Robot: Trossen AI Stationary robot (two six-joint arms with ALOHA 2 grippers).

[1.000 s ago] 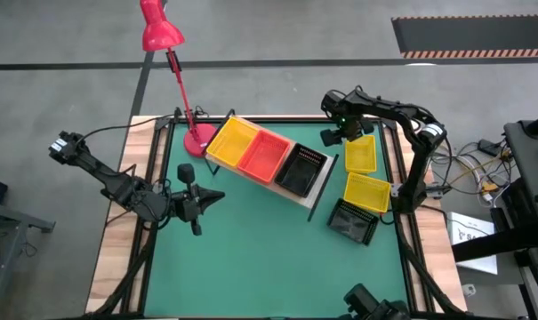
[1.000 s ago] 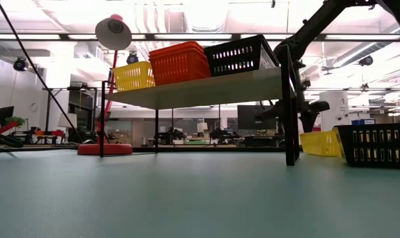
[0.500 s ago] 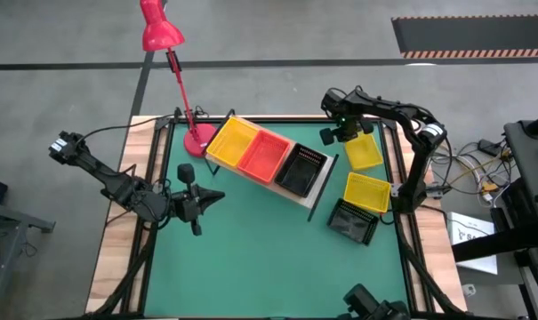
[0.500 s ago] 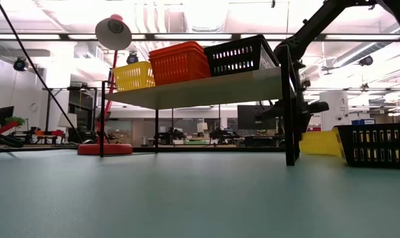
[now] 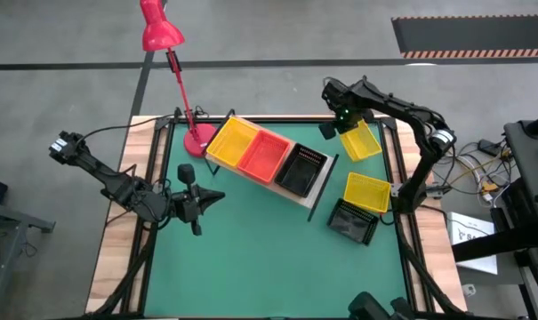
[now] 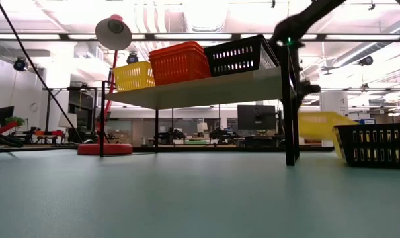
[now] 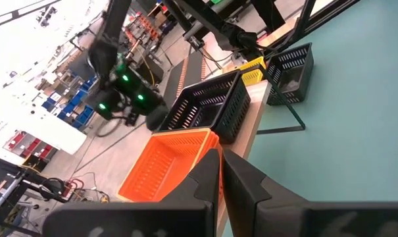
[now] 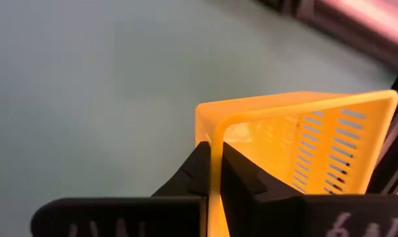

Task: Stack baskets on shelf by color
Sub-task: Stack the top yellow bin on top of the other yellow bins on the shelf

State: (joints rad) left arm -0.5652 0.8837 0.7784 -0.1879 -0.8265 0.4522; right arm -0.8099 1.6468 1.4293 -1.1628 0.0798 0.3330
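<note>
Beyond the shelf [image 5: 267,166], right jaws [image 8: 210,172] pinch a tilted yellow basket [image 5: 360,140]; left jaws [image 7: 220,172] closed, empty.

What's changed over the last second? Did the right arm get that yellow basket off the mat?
Yes. The right gripper, shut on the yellow basket, has lifted and tilted it clear of the mat. The left gripper, the shelf and the other baskets have not moved.

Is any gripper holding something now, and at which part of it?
The right gripper holds a yellow basket by its rim wall, near a corner, lifted off the table. The left gripper holds nothing.
</note>
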